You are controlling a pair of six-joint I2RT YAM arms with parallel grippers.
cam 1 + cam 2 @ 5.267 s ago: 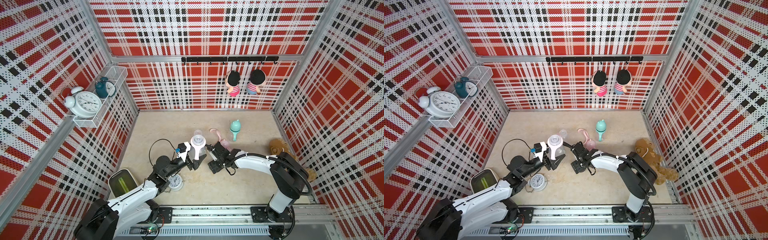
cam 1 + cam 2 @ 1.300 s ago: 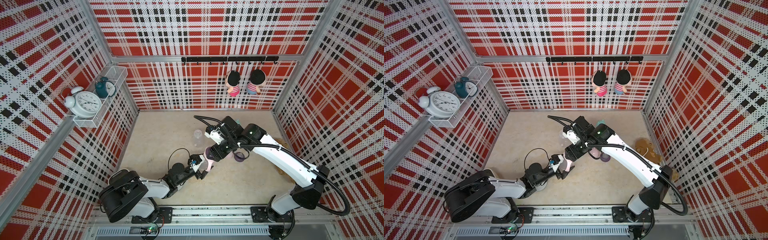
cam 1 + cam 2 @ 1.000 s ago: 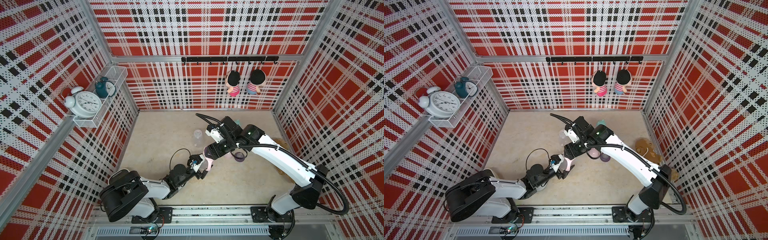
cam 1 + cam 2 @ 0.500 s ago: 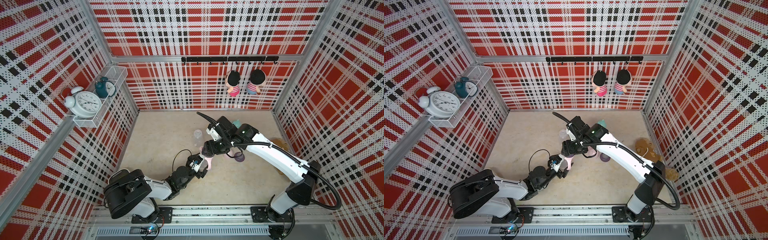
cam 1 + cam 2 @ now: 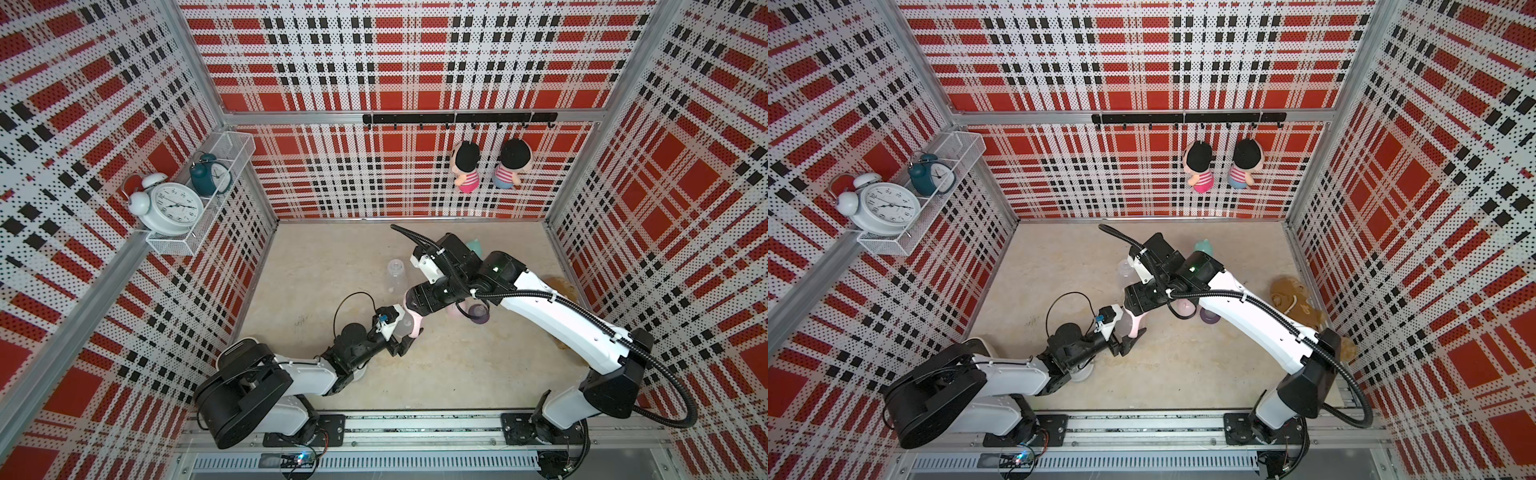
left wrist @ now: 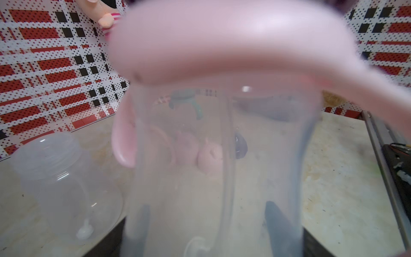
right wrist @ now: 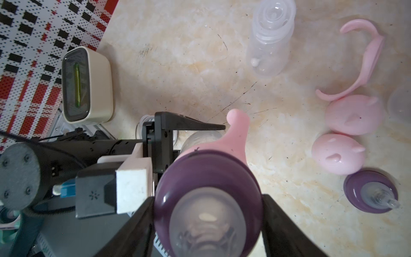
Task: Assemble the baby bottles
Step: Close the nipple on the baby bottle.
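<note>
My left gripper is shut on a clear baby bottle, held upright with a pink two-handled ring round its neck. My right gripper is shut on a purple nipple collar directly over that bottle's mouth. I cannot tell whether the collar touches the neck. Loose on the table lie a second clear bottle, another pink handle ring, two pink eared dome caps and a second purple collar with nipple. A teal bottle stands behind the right arm.
A brown plush toy lies against the right wall. A cream box-shaped device sits near the left wall by the left arm's base. Alarm clocks stand on a wall shelf, and two dolls hang on the back wall.
My right gripper has carried the purple collar up to just above the bottle. The left gripper has lowered the bottle.
</note>
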